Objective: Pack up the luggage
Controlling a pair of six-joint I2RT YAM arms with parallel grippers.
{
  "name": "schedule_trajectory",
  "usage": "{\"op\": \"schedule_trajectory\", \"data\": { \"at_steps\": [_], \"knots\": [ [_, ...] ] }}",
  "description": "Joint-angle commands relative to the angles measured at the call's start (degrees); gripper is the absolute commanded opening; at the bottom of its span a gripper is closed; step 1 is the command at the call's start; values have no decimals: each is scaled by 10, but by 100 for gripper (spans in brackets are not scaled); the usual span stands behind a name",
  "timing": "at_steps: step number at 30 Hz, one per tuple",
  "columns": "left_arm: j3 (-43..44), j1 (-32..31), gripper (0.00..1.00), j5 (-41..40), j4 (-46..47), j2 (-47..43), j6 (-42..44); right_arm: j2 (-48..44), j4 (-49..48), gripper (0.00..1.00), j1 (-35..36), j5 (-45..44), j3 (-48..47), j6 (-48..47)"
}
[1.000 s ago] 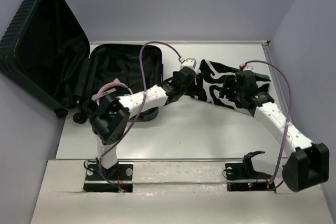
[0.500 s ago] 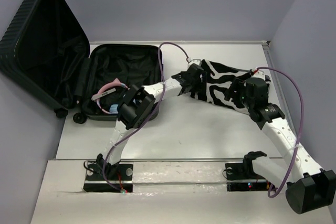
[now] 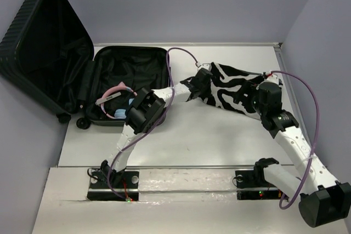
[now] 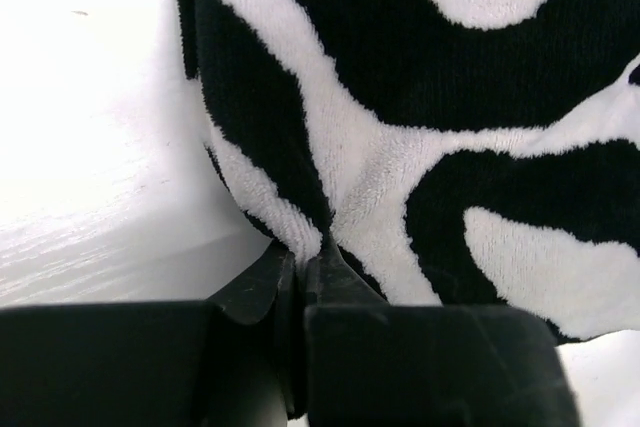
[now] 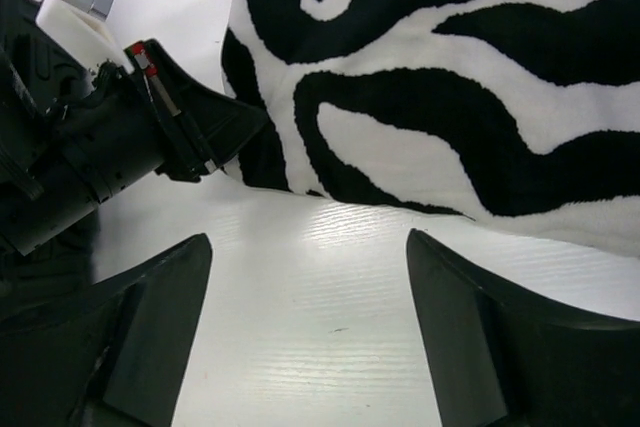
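Observation:
The luggage (image 3: 131, 72) lies open at the far left of the table, its ribbed black lid (image 3: 46, 42) leaning back against the wall. A black-and-white zebra-striped cloth (image 3: 236, 83) lies spread at the back right. My left gripper (image 3: 197, 85) is shut on the cloth's left edge; the left wrist view shows its jaws (image 4: 305, 257) pinching a fold of the cloth (image 4: 400, 97). My right gripper (image 3: 254, 99) hovers open over the near edge of the cloth (image 5: 450, 77), with only bare table between its fingers (image 5: 310, 247).
A pink ring-shaped item (image 3: 112, 98) with something blue beside it lies in the luggage's near part. Purple cables loop over both arms. The table's right wall (image 3: 312, 53) stands close to the right arm. The left gripper (image 5: 190, 132) shows in the right wrist view.
My left arm reached right to the cloth's left edge and its jaws closed on it. My right gripper rose a little and opened wider.

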State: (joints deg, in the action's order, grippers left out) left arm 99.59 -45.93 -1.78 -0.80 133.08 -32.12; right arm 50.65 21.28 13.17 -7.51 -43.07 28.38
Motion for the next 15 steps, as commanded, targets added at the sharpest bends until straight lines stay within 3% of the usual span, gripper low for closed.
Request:
{"op": "schedule_trajectory", "data": {
  "at_steps": [1,4,10,15],
  "knots": [
    [-64,6,6,-7,-5,-40,12,12,-38,92,-13,-27,-1,2],
    [-107,9,6,-55,-4,-91,39,40,-47,99,-58,-30,4,9],
    [-140,15,6,-140,-29,-132,74,141,-97,100,-158,-48,-19,47],
    [-149,20,6,-142,-30,-131,84,279,-107,100,-185,-110,-62,47]
  ]
}}
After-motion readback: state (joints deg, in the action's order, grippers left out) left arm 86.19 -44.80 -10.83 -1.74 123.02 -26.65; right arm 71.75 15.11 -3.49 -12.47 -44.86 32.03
